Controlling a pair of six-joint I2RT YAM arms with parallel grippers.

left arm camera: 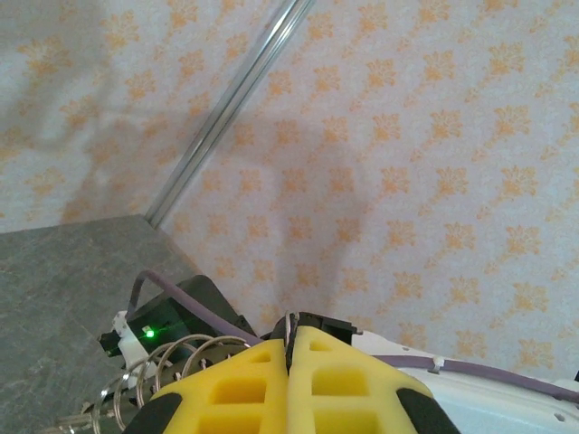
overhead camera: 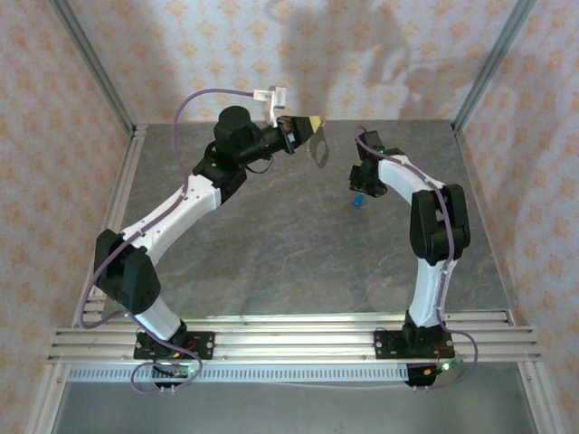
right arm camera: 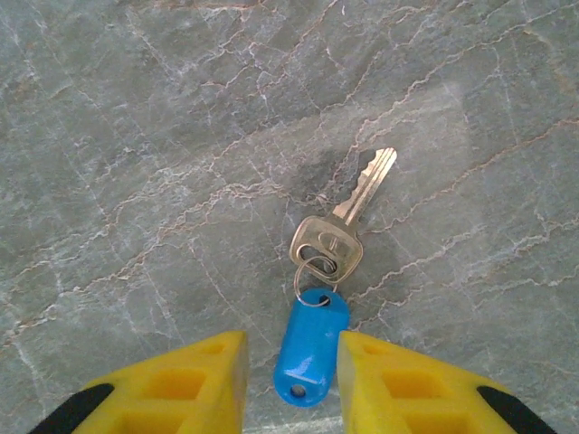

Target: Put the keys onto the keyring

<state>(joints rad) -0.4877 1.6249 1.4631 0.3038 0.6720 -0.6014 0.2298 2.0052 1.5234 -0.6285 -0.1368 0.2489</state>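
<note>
A brass key (right arm camera: 348, 212) lies flat on the grey table, joined by a small wire ring to a blue plastic tag (right arm camera: 310, 344). My right gripper (right arm camera: 291, 362) is open, one yellow finger on each side of the tag, with a gap on the left side only. From above, the blue tag (overhead camera: 358, 202) sits just below the right gripper (overhead camera: 360, 185). My left gripper (left arm camera: 291, 339) is raised at the back of the table, shut on the wire of the keyring (left arm camera: 172, 357), whose coils stick out to its left. The keyring (overhead camera: 318, 152) hangs under the left gripper (overhead camera: 312, 122).
The grey stone-patterned table (overhead camera: 271, 262) is walled by patterned panels at the back and sides. A metal post (left arm camera: 226, 117) marks the back corner. The right arm's green-lit wrist (left arm camera: 149, 333) sits just beyond the keyring.
</note>
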